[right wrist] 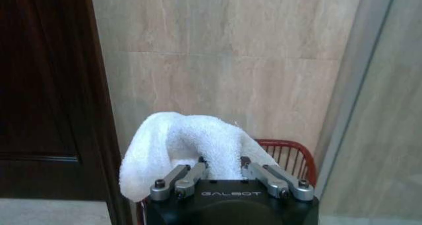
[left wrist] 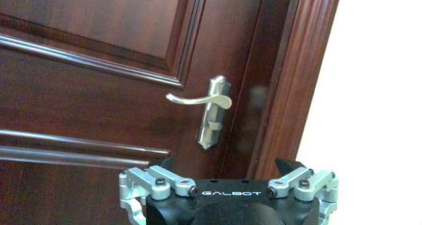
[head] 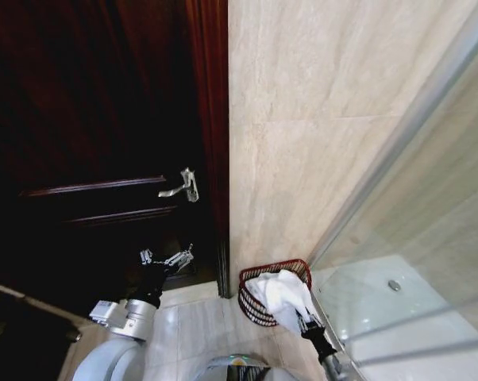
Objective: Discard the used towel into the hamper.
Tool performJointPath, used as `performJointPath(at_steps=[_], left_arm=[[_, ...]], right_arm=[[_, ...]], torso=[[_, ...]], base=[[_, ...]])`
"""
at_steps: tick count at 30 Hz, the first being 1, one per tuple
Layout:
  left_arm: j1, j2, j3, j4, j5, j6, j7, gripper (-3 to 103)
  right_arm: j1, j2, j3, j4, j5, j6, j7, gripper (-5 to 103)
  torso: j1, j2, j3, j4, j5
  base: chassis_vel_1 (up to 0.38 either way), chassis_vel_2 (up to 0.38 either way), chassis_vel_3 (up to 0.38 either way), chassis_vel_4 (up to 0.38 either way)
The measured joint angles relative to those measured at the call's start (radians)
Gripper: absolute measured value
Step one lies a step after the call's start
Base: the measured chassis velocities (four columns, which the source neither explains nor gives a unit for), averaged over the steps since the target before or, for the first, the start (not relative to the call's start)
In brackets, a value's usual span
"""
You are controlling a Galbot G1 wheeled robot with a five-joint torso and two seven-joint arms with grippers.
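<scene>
Holding the towel [head: 283, 298] pinched in my right gripper [head: 306, 321] above the hamper [head: 259, 311], rim at 12 o'clock, so release should drop it inside. Left gripper [head: 167, 258] idles spread at 10 o'clock.

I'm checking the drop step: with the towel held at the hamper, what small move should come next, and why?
Probably open the right hand. It is shut on the white towel, which already drapes over the hamper by the wall, so letting go should drop it in. The left hand waits open near the door.
</scene>
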Motion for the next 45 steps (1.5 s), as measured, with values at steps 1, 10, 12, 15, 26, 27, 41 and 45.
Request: performJointPath(at_steps=[1,10,12,15,26,27,41,45], left_arm=[[0.0,0.0,0.0,0.0,0.0,0.0,0.0,100],[0.0,0.0,0.0,0.0,0.0,0.0,0.0,100],[0.0,0.0,0.0,0.0,0.0,0.0,0.0,100],[0.0,0.0,0.0,0.0,0.0,0.0,0.0,100],[0.0,0.0,0.0,0.0,0.0,0.0,0.0,100],[0.0,0.0,0.0,0.0,0.0,0.0,0.0,100],[0.0,0.0,0.0,0.0,0.0,0.0,0.0,100],[0.0,0.0,0.0,0.0,0.0,0.0,0.0,100]], right_arm=[[0.0,-0.003,0.002,0.002,0.001,0.0,-0.006,18],[0.014,-0.005,0.005,0.003,0.003,-0.001,-0.02,18],[0.017,-0.003,0.005,0.004,0.003,-0.003,-0.02,18],[0.019,0.001,0.004,0.01,0.002,-0.007,-0.02,18],[0.005,0.001,0.008,0.067,0.0,-0.049,-0.011,18],[0.005,0.0,0.009,0.09,0.0,-0.062,-0.008,18],[0.037,-0.002,0.019,0.163,0.038,-0.113,0.047,18],[0.056,-0.01,0.022,0.167,0.049,-0.121,0.051,18]], torso=[[0.0,0.0,0.0,-0.0003,0.0002],[0.001,-0.002,0.0,-0.0001,0.0006],[0.001,-0.002,0.0,0.0,0.0006],[0.001,-0.002,0.0,0.0,0.0006],[0.0,-0.003,-0.001,-0.0002,0.0005],[0.0,-0.003,-0.001,-0.0001,0.0004],[0.0,-0.003,-0.001,-0.0001,0.0005],[0.0,-0.003,-0.001,-0.0001,0.0005]], base=[[0.086,-0.037,-0.051,0.053],[-0.028,0.027,0.031,-0.027],[-0.029,0.054,0.017,-0.019],[0.0,0.0,0.0,0.0],[0.0,0.0,0.0,0.0],[0.0,0.0,0.0,0.0],[0.0,0.0,0.0,0.0],[0.0,0.0,0.0,0.0]])
